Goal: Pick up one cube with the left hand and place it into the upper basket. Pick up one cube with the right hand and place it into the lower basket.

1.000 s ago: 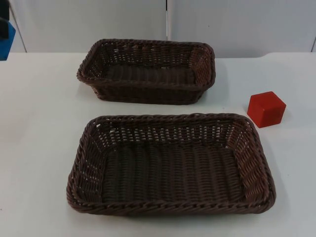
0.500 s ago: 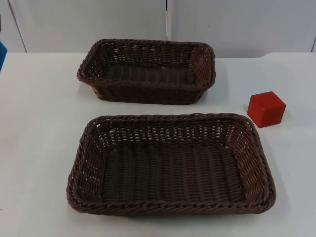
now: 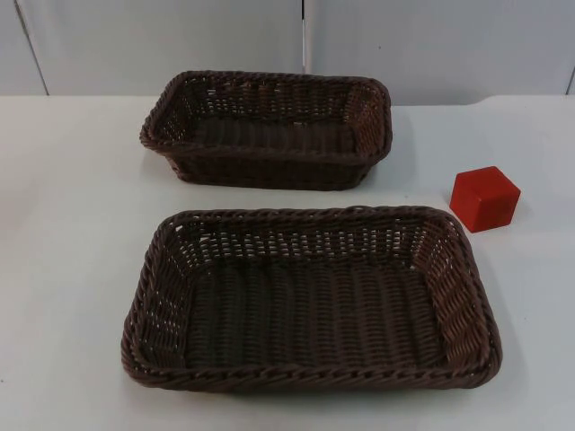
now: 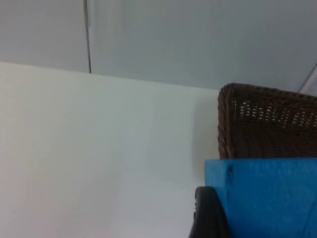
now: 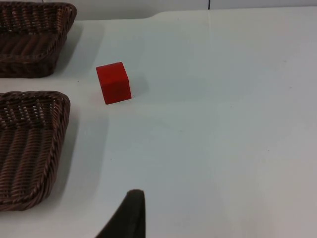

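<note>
- A blue cube (image 4: 262,196) is seen in the left wrist view, pinched against the black fingertip of the left gripper (image 4: 237,208), so that gripper is judged closed on the cube.
- The brown wall of a wicker basket (image 4: 267,124) is seen just beyond the held cube; which basket it is cannot be told from that view, though the upper basket is likely.
- In the top view, the upper basket (image 3: 269,153) sits near the partition wall and the lower basket (image 3: 310,377) sits nearer the camera; nothing is seen lying in either.
- A red cube (image 3: 485,198) rests on the white table (image 3: 72,233), to the right of the baskets and apart from both rims.
- The same red cube (image 5: 114,83) is seen in the right wrist view, well ahead of the right gripper (image 5: 130,218), which waits above the table; its fingers are spread.
- For the step in hand, the blue cube should be carried over the rim of the upper basket and held above the woven floor before it is released.
- A low release is advised, so that the cube is not bounced off the wicker wall.
</note>
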`<state>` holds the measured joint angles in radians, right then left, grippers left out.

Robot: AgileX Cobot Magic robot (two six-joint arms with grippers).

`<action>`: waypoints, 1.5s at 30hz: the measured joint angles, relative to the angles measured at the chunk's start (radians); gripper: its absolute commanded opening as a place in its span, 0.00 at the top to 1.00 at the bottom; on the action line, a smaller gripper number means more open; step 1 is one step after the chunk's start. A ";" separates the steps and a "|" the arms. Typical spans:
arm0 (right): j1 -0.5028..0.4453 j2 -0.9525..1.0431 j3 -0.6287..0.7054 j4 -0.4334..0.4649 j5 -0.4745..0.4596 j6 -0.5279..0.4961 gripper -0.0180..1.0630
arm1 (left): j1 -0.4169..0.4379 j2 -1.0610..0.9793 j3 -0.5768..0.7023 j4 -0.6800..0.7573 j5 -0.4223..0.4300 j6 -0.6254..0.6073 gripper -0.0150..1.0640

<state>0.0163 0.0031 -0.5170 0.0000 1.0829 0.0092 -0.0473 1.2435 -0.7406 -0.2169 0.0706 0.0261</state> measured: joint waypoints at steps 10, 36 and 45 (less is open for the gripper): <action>0.000 0.000 0.000 0.000 0.000 0.000 0.02 | 0.000 0.190 -0.098 0.014 0.051 0.002 0.99; 0.000 0.000 0.000 0.005 0.000 -0.004 0.02 | -0.092 0.614 -0.622 -0.004 0.094 0.000 0.99; 0.000 0.000 0.000 0.005 0.000 -0.004 0.02 | -0.102 0.755 -0.781 -0.004 0.187 0.022 0.99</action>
<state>0.0163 0.0031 -0.5170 0.0053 1.0829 0.0053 -0.1488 1.9990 -1.5219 -0.2210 0.2575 0.0480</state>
